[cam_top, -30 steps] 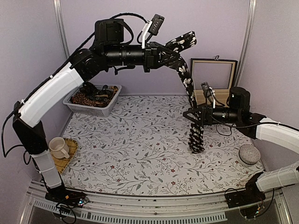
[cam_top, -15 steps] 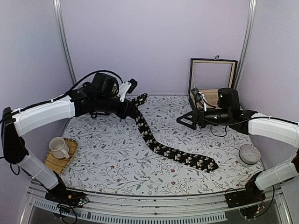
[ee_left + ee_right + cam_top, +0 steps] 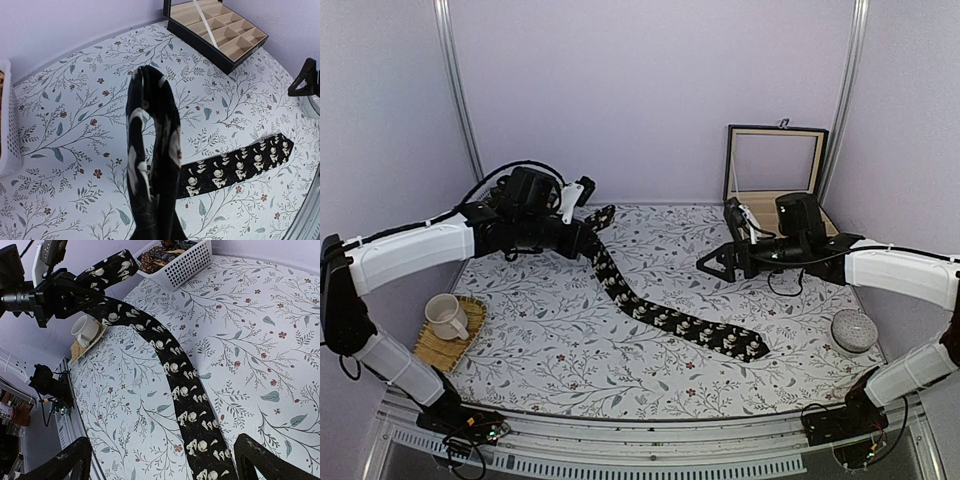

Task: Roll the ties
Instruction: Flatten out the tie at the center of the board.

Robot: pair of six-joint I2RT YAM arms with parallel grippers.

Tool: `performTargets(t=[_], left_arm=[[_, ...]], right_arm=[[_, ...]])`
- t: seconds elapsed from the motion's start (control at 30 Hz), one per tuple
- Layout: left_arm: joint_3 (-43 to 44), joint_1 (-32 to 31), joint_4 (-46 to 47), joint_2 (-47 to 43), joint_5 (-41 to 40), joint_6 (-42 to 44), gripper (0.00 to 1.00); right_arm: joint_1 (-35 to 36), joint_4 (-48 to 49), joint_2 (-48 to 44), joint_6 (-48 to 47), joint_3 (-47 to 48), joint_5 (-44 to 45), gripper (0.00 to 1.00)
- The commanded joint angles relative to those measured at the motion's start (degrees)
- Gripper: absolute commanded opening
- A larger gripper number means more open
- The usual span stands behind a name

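Note:
One black tie (image 3: 670, 320) with pale flower prints lies in a diagonal across the floral cloth, its wide end (image 3: 750, 347) at the front right. My left gripper (image 3: 588, 238) is shut on the tie near its narrow end, and a short tail (image 3: 602, 214) sticks out behind. In the left wrist view the tie (image 3: 152, 150) drapes over my fingers and hides them. My right gripper (image 3: 718, 265) hovers open over the cloth, right of the tie. In its own view the tie (image 3: 187, 410) runs between the wide-apart fingertips (image 3: 67, 460).
A white basket (image 3: 187, 262) at the back left holds brown patterned ties (image 3: 160, 252). An open compartment box (image 3: 775, 160) stands at the back right. A cup (image 3: 445, 315) sits on a woven mat (image 3: 460, 345) at the left. A grey round object (image 3: 853, 330) lies front right.
My left arm came down from high above and laid the hanging tie out on the cloth, then drew it slightly left. My right gripper came down a little and stayed open.

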Motion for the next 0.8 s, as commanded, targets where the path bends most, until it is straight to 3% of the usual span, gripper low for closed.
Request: performTargets(t=[0.0, 0.23, 0.5, 0.77], left_arm=[[-0.8, 1.5, 1.9, -1.3, 0.8, 0.4, 0.0], [2.6, 2.9, -0.4, -2.0, 6.5, 3.2, 0.0], [3.6, 4.7, -3.5, -4.9, 12.1, 8.0, 0.0], [-1.2, 6.0, 0.9, -7.1, 7.5, 4.3, 0.0]], right_arm=[[0.4, -1.6, 2.7, -0.8, 1.7, 2.0, 1.0], [0.5, -1.6, 6.6, -4.1, 1.2, 5.3, 1.0], [0.5, -9.6, 20.2, -6.4, 7.6, 6.7, 0.99], [1.2, -18.7, 28.3, -8.7, 11.2, 12.6, 0.96]])
